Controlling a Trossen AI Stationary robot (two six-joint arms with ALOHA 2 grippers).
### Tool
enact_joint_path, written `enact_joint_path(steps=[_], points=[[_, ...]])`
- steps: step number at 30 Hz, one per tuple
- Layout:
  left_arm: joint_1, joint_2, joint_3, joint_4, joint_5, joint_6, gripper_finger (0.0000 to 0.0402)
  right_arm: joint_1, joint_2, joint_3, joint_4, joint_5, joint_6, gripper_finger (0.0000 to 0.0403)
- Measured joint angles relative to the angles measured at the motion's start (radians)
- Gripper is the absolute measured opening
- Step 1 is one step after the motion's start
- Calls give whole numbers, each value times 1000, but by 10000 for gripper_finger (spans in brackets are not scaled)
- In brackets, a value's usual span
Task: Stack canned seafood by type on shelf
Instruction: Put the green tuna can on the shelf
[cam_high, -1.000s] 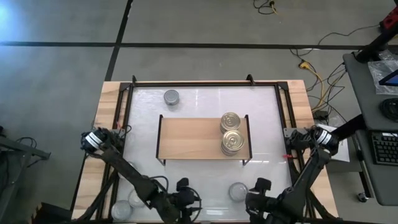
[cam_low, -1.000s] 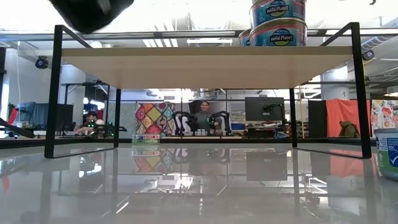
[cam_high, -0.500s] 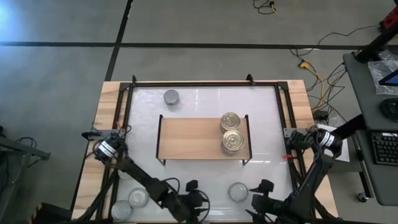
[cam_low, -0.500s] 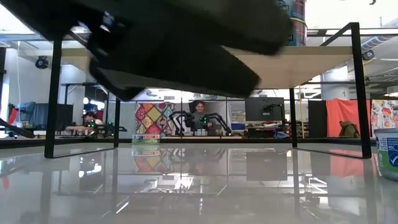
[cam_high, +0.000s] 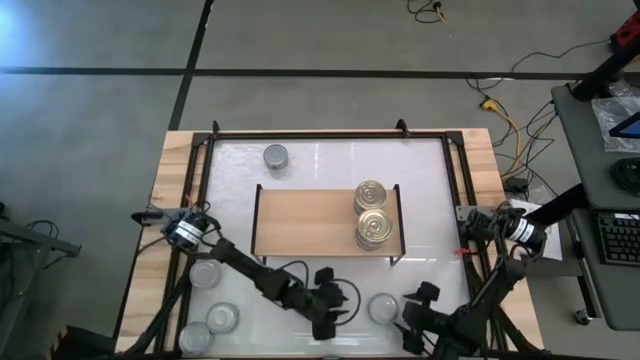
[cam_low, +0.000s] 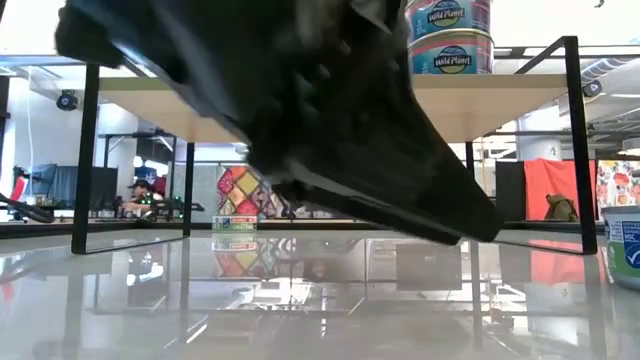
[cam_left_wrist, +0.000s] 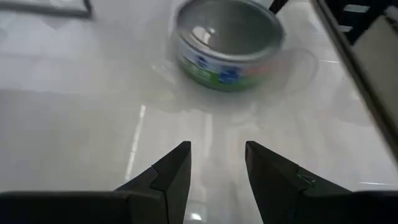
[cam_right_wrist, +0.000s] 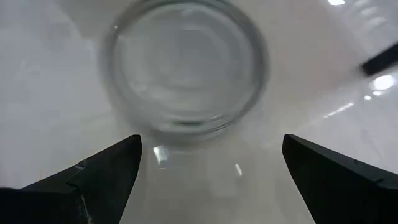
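Since the earlier frames the left arm had swung rightward along the lower part of the high view, carrying the left end effector (cam_high: 335, 303) slightly further right at the lower centre, so that it hung just beside the silver can (cam_high: 382, 307) on the white tabletop (cam_high: 320, 165). In its wrist view that can (cam_left_wrist: 229, 42) lay ahead of the two dark fingers (cam_left_wrist: 169, 173), which were only slightly parted and held nothing. The right end effector (cam_high: 418, 318) sat at the lower right of the same can, its fingers (cam_right_wrist: 102, 171) spread wide with the can (cam_right_wrist: 185, 65) framed between them but not touched. On the shelf (cam_high: 305, 222), right of centre in the high view, two gold-topped cans (cam_high: 372, 212) stood one behind the other. Four more silver cans waited: one at the upper left of the tabletop (cam_high: 276, 156) and three in the lower left (cam_high: 205, 272). Both arms seemed aimed at one can, so judged from this, a grasp was near but only one should close.
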Motion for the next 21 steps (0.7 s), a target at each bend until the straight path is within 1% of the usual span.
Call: enact_joint_path(steps=[3, 6, 9, 14, 16, 18, 21], points=[[1, 0, 0, -7, -5, 22, 138, -18, 0, -43, 23, 15, -2, 380], [0, -6, 1, -108, 28, -54, 148, -42, -2, -74, 101, 32, -59, 380], [-3, -26, 4, -201, 57, -86, 167, -86, -2, -82, 147, 24, -125, 380], [-19, -36, 3, -237, 60, 9, 201, -152, 5, -67, 262, 59, -416, 380], [-21, -39, 2, -242, 64, 46, 212, -172, 7, -43, 292, 53, -512, 380], [-21, -44, 2, -255, 83, 74, 218, -179, 4, -10, 282, 54, -547, 380], [-24, -61, 2, -306, 107, 102, 219, -174, -2, 31, 207, 44, -550, 380]])
